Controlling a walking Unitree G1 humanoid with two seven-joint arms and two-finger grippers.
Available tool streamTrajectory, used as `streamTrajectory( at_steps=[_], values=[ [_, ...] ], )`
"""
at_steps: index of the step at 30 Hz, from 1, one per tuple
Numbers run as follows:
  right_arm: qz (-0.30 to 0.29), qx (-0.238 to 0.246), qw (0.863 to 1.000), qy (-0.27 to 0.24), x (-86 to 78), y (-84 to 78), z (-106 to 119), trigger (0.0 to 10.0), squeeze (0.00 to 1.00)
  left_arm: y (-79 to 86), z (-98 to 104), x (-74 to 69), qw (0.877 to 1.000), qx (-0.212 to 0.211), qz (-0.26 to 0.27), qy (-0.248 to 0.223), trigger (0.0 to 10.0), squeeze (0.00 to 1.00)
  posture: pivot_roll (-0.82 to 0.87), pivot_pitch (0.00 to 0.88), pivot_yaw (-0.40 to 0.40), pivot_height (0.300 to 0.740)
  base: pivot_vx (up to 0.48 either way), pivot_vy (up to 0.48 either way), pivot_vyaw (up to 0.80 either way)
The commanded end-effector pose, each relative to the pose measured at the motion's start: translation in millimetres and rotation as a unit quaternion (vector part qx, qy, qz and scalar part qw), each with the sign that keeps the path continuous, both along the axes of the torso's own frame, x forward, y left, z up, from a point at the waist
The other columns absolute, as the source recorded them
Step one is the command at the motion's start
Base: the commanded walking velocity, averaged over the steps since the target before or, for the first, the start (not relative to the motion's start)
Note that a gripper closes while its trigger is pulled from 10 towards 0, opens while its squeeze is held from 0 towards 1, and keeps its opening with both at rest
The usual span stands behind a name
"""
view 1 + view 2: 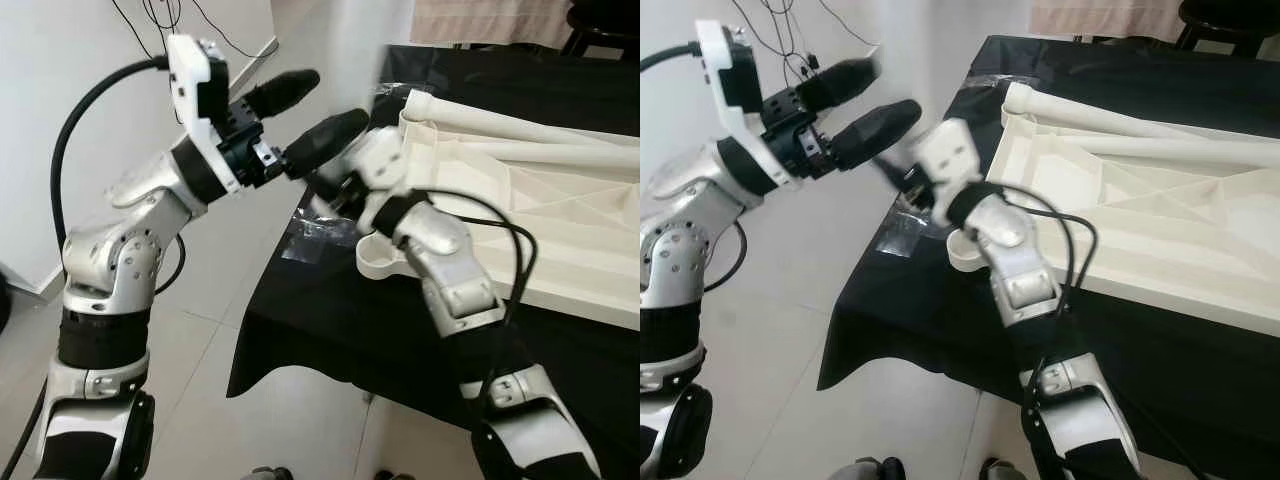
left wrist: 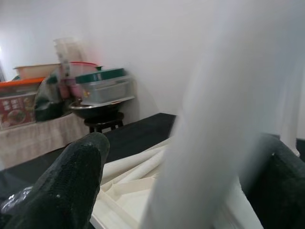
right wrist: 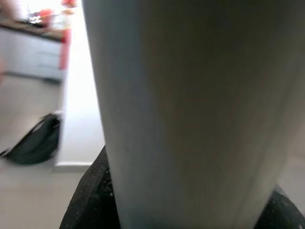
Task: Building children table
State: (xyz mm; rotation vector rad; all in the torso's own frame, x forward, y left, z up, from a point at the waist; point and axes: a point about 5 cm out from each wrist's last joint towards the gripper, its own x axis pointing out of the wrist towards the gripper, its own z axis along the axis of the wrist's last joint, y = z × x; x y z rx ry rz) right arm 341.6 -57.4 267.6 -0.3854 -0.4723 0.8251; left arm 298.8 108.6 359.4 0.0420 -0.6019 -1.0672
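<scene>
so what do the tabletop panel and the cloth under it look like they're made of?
Tabletop panel: looks like moulded plastic, cream, matte; ribs and a round leg socket cast into its upturned underside. Cloth: thin black fabric, matte, hanging in soft folds over the table edge.

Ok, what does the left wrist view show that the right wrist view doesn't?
Left wrist view: stacked plastic food containers on a dark stool, and cream plastic tabletop parts on black cloth. Right wrist view: a black backpack on the floor. Both: a blurred pale tube, close up, between that gripper's black fingers.
</scene>
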Motion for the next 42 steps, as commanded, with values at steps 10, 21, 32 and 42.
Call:
streamTrajectory(
  at_steps=[10,21,32,42],
  values=[
    [0.055,-0.057,0.996,-0.035,-19.2,31.9,-11,10.0,0.00,-9.6,1,7.2,1.000,0.019,0.018,-0.014,5.4,0.00,-0.03,0.123,0.069,0.740,0.000,0.000,0.00],
    [-0.002,-0.069,0.997,-0.032,-6.3,19.0,-13,10.0,0.00,-4.6,7,7.3,1.000,-0.015,0.022,-0.010,0.0,0.00,-0.03,0.127,0.063,0.740,0.000,0.000,0.00],
    [0.019,-0.033,0.998,0.050,3.0,8.6,-15,10.0,1.00,-5.9,-17,5.6,0.998,0.039,-0.039,0.018,0.0,0.00,-0.02,0.125,0.050,0.740,0.000,0.000,0.00],
    [0.149,-0.012,0.983,0.104,-2.9,10.5,-9,10.0,1.00,-10.1,-30,-13.0,0.973,0.120,-0.194,0.026,0.0,0.00,-0.01,0.105,0.046,0.740,0.000,0.000,0.00]
  ],
)
